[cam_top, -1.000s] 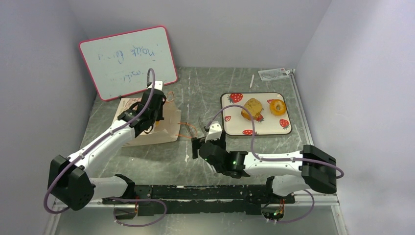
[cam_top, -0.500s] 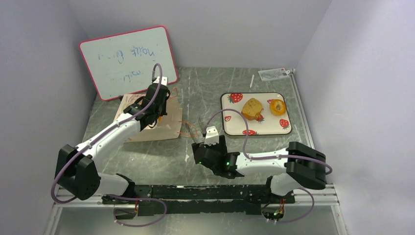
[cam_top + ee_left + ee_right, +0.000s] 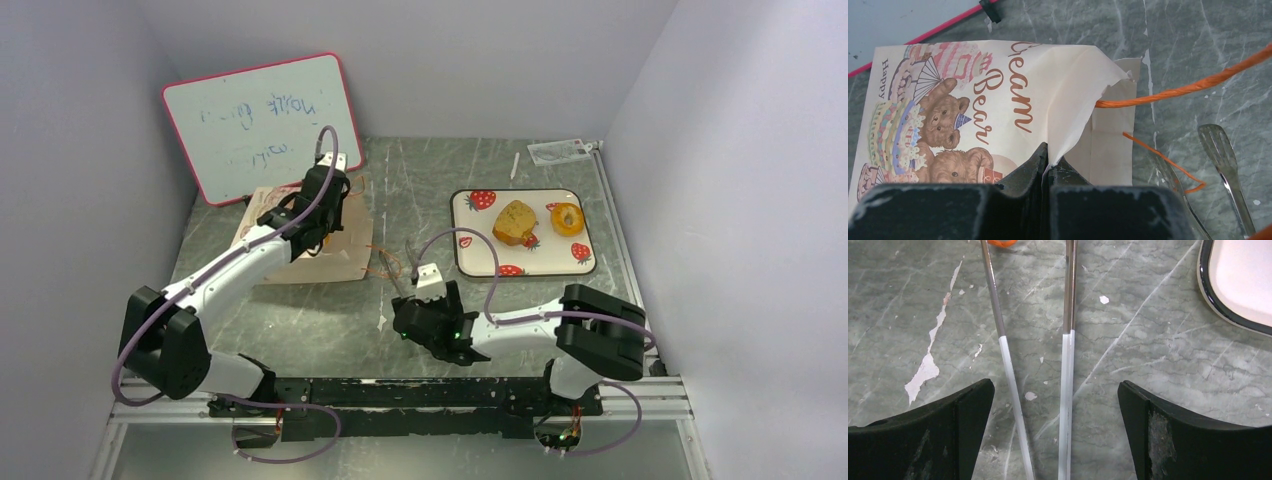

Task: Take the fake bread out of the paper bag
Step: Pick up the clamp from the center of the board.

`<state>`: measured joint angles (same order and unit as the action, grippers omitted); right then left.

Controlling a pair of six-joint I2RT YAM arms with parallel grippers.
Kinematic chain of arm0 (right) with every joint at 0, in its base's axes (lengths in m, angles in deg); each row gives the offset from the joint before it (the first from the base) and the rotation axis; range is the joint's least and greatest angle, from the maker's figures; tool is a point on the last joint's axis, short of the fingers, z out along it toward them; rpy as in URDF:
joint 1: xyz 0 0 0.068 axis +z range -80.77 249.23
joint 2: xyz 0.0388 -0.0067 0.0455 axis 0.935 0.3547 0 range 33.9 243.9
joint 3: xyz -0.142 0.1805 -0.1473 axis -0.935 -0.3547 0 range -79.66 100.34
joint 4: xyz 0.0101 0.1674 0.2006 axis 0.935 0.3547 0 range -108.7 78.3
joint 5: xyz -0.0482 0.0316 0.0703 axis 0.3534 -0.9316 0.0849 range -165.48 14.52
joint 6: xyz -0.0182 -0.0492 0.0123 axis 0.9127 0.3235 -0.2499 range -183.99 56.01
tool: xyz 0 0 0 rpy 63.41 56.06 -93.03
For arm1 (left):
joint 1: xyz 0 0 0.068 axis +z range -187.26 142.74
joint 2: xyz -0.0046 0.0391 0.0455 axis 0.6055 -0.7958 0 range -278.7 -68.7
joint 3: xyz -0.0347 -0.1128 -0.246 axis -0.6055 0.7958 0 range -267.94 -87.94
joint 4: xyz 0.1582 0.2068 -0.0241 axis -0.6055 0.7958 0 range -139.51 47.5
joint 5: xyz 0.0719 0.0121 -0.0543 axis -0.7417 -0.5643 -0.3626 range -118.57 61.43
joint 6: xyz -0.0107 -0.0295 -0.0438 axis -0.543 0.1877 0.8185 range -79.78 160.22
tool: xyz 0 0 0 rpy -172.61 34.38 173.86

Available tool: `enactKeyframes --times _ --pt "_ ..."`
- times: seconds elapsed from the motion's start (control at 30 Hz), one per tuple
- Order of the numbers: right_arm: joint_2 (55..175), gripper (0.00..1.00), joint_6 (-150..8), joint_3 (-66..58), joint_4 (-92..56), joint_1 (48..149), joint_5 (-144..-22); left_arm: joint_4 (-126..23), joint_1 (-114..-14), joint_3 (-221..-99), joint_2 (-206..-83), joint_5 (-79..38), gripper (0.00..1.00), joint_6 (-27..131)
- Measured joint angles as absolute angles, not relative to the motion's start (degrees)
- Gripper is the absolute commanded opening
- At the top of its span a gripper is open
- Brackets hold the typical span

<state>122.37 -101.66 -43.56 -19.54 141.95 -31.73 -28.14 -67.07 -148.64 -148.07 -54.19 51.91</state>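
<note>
Left wrist view: my left gripper (image 3: 1049, 161) clamps the rim of the pale tan bear-printed paper bag (image 3: 998, 95), likely to open it. My right gripper (image 3: 1055, 390) gapes over steel tongs (image 3: 1066, 315). 2 orange-brown toy breads (image 3: 514, 221) lie on the white strawberry-printed tray (image 3: 470, 262).

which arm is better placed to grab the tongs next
Right: the right gripper hangs open over the tongs, a finger either side, while the left gripper is shut on the paper bag's edge.

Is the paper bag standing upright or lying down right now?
Lying down: the paper bag rests printed face up on the table, left fingers pinching its mouth edge.
</note>
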Motion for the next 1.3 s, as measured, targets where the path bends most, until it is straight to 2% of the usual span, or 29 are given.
enactKeyframes --times 0.37,0.77,0.9,1.1,1.3 --pt "124.21 0.97 -101.18 -44.46 -23.63 139.11 -34.53 -29.67 -65.71 -150.15 -150.13 -54.06 0.07 50.33" --pt "127.0 0.69 -100.22 -44.63 -29.18 138.65 -34.99 -30.13 -64.88 -150.15 -150.85 -52.99 0.07 49.48" --pt "127.16 0.65 -101.53 -44.55 -28.7 138.65 -34.53 -30.15 -64.82 -150.04 -150.76 -52.64 0.07 49.48" --pt "127.59 0.64 -102.95 -43.91 -28.11 138.65 -34.0 -30.48 -64.79 -148.49 -149.52 -51.86 0.07 49.48" --pt "125.34 0.56 -104.19 -44.83 -26.77 138.65 -36.25 -30.59 -64.73 -146.68 -147.55 -50.85 0.07 49.02"
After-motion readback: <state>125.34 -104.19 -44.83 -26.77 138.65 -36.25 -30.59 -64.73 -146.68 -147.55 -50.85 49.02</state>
